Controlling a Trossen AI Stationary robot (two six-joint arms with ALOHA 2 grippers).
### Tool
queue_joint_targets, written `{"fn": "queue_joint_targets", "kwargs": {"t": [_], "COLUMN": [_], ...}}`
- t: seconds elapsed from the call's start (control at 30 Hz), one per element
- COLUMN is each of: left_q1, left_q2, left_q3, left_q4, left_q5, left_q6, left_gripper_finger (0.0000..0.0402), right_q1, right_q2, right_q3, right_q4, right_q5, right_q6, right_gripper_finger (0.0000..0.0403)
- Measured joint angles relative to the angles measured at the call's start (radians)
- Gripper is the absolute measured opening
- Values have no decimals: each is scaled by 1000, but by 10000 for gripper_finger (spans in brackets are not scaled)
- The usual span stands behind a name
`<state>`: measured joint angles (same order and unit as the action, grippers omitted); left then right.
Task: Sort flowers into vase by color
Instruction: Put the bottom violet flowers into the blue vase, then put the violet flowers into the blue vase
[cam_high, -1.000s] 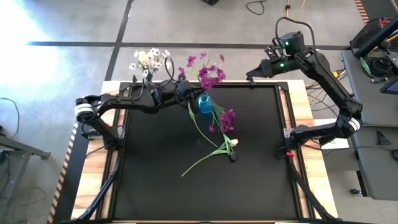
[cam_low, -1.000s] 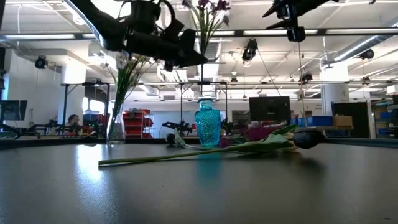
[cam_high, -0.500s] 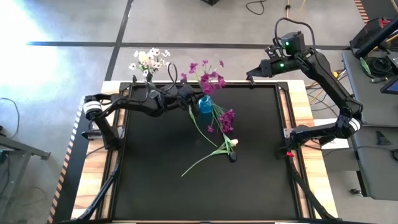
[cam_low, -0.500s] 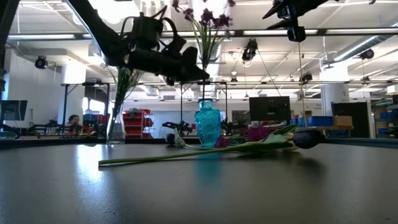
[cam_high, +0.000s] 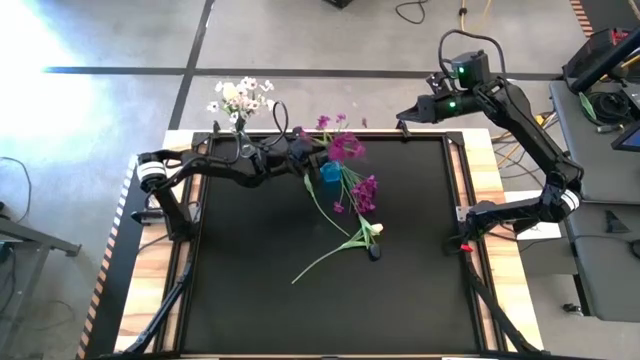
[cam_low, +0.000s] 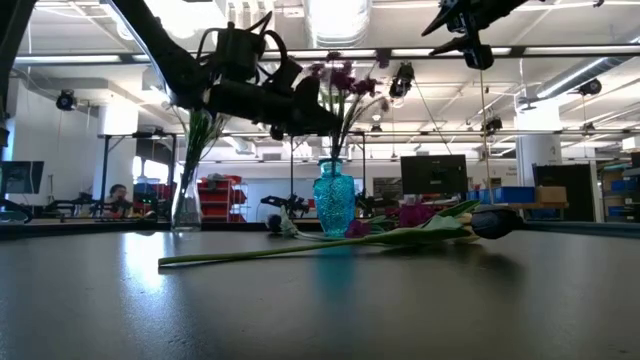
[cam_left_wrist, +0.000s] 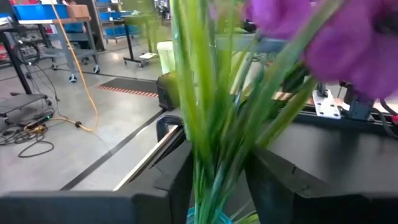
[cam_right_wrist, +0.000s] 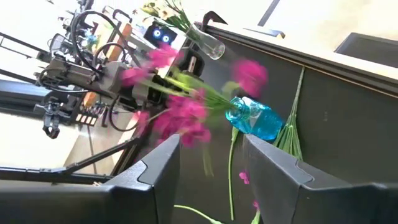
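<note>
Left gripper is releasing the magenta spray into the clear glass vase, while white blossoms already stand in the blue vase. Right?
No, the vases are swapped. In the high view the left gripper is releasing the magenta spray into the blue vase; the white blossoms stand in the clear vase.

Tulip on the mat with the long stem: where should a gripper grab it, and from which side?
Grip the tulip's bare stem near its middle, from straight above, jaws across it. It lies flat and that stretch is clear, while the bud end is crowded by a magenta spray and a dark bud.
</note>
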<state>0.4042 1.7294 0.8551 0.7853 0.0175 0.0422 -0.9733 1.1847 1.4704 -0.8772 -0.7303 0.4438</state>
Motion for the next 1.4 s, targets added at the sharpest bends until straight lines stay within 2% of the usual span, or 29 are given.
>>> {"fn": "queue_joint_targets", "kwargs": {"t": [0.3,0.63,0.87,1.0,1.07,1.23,1.33,1.4], "left_q1": [0,0,29,42,43,47,72,109], "left_q2": [-17,-112,-247,-365,-428,-583,-668,-713], "left_q3": [0,-17,-116,-192,-225,-293,-335,-356], "left_q4": [-13,-213,-229,-277,-341,-442,-457,-457], "left_q5": [1,-3,-9,-12,-29,-28,50,145], "left_q6": [0,24,-11,-48,-65,-132,-169,-202], "left_gripper_finger": [136,136,136,136,136,132,119,106], "right_q1": [0,0,0,0,10,127,223,289], "right_q2": [0,0,-6,-19,-24,-23,-16,-10], "right_q3": [0,0,0,0,0,-41,-132,-217], "right_q4": [0,-1,-2,-32,-89,-230,-146,-42], "right_q5": [0,0,0,2,35,239,282,300], "right_q6": [0,-34,-56,-76,-100,-170,-103,-37], "right_gripper_finger": [173,173,173,173,173,173,173,173]}}
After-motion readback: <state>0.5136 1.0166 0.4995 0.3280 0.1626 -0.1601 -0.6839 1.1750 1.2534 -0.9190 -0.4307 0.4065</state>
